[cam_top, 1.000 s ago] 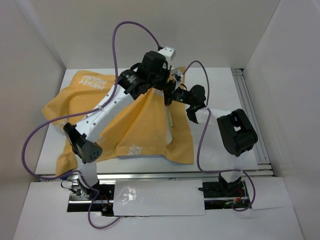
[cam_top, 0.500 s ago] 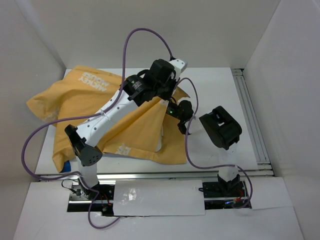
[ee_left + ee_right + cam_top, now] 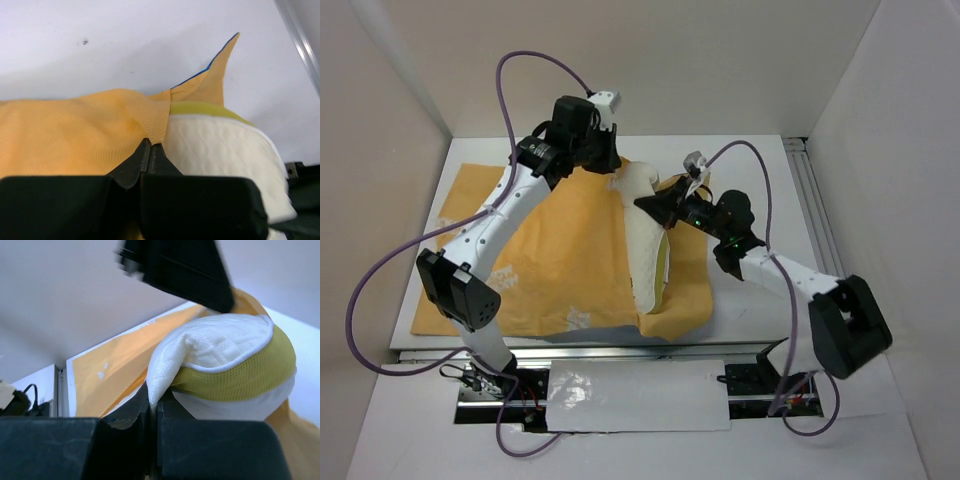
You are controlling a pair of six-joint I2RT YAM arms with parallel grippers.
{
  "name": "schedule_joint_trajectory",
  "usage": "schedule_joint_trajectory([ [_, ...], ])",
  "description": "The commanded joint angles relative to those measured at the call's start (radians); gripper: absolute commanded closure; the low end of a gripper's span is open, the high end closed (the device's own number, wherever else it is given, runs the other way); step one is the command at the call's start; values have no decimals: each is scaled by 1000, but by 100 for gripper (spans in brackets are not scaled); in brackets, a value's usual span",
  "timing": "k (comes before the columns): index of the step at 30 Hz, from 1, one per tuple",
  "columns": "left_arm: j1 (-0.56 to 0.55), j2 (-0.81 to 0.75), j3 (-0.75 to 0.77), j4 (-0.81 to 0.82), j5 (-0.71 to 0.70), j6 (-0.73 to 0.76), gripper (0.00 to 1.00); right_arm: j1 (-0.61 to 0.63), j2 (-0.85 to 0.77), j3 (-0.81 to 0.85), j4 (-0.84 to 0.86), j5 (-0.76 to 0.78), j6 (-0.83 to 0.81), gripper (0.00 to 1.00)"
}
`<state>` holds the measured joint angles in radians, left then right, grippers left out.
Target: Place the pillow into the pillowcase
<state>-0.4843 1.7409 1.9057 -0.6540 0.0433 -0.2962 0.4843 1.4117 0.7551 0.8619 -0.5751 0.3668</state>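
Left gripper is clamped on the far edge of the mustard-orange fabric pillowcase. Right gripper pinches a corner of the cream quilted pillow, which lies partly covered by that pillowcase on the white counter.

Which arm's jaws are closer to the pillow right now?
Right. On the right arm the jaws are shut on a corner of the pillow. On the left arm the jaws pinch the pillowcase edge right beside the pillow, on the fabric rather than the cushion.
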Motion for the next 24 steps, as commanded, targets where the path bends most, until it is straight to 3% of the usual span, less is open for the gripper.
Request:
schedule_joint_trajectory([
  [1, -16, -21, 65, 109, 163, 6, 100, 66, -126, 56, -185, -40, -157, 100],
  [5, -85, -12, 128, 120, 213, 58, 100, 54, -59, 99, -201, 12, -146, 100],
  [9, -203, -1, 185, 97, 291, 115, 100, 7, 122, 206, -176, 14, -123, 100],
  [14, -295, 23, 196, 86, 407, 137, 100, -4, 221, 225, -3, -65, -39, 100],
  [18, -304, 60, 177, 86, 486, 132, 100, 16, 231, 201, 18, -36, -49, 100],
  [22, -284, 60, 167, 109, 543, 121, 100, 16, 231, 121, 204, -32, 44, 100],
  [24, -274, 60, 158, 100, 489, 112, 100, 16, 231, 130, 151, -20, 46, 92],
])
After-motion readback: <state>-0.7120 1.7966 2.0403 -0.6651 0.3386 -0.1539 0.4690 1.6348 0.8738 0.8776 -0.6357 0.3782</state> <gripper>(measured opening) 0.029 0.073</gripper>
